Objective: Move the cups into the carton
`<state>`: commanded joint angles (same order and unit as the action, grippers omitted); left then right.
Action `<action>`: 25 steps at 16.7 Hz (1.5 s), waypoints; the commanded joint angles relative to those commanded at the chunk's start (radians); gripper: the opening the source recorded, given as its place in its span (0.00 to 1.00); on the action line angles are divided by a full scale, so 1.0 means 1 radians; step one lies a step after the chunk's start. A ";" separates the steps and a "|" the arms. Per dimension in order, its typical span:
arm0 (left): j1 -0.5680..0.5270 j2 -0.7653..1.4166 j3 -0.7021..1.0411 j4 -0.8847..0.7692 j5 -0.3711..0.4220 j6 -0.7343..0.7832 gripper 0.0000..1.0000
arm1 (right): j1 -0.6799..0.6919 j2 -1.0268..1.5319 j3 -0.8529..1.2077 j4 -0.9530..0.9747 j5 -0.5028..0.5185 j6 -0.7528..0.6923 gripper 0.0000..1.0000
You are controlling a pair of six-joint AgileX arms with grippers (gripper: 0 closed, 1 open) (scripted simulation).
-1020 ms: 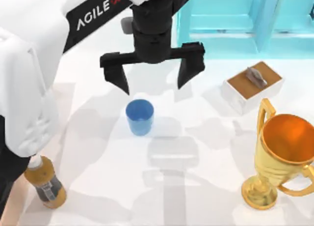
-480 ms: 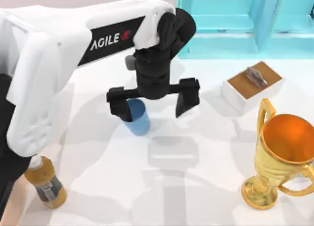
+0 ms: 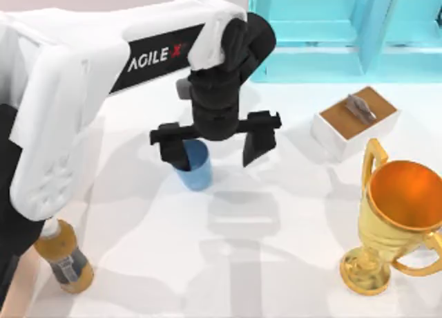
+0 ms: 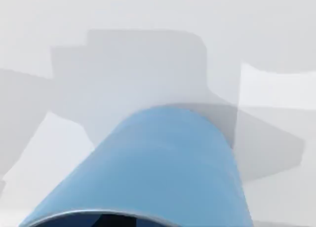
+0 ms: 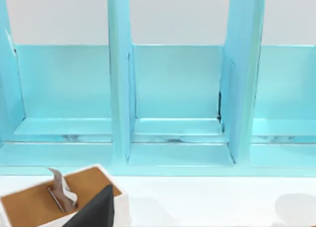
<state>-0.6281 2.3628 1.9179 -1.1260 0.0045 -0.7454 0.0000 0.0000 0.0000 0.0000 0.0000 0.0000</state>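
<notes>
White tabletop [image 3: 276, 263] carries everything we see, and we place it all from the blue cup [image 3: 197, 167], which stands a little left of the tabletop's middle. Beyond the cup, along the far edge, runs a turquoise shelf unit [image 3: 331, 27] of open compartments; the right wrist view faces those compartments. Our left arm [image 3: 76, 90] reaches in from the cup's left, with "AGILE X" readable in white and red on its black band. To the cup's right and nearer the front stands a gold trophy [image 3: 397, 218] with handles. Right of the cup, towards the shelf, sits a small white box with a brown top [image 3: 356, 121]. At the cup's front left stands an amber bottle [image 3: 63, 259] with a label we cannot read.

The left pincer [image 3: 215, 146] is down over the cup with its fingers wide apart: the left finger [image 3: 168, 146] overlaps the cup's rim, while the other hangs clear to the cup's right. Nothing is clamped.

The cup stands upright, mouth up, long axis vertical. The left wrist view shows its blue wall close up, and the dark mouth at its rim.
</notes>
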 joint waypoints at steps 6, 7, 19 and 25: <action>0.000 0.000 0.000 0.000 0.000 0.000 0.25 | 0.000 0.000 0.000 0.000 0.000 0.000 1.00; 0.000 0.000 0.000 0.000 0.000 0.000 0.17 | 0.000 0.000 0.000 0.000 0.000 0.000 1.00; 0.002 -0.005 -0.001 -0.003 -0.001 0.004 0.00 | 0.000 0.000 0.000 0.000 0.000 0.000 1.00; 0.131 -0.170 -0.022 -0.159 -0.007 0.136 0.00 | 0.000 0.000 0.000 0.000 0.000 0.000 1.00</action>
<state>-0.4969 2.1932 1.8956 -1.2853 -0.0030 -0.6099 0.0000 0.0000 0.0000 0.0000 0.0000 0.0000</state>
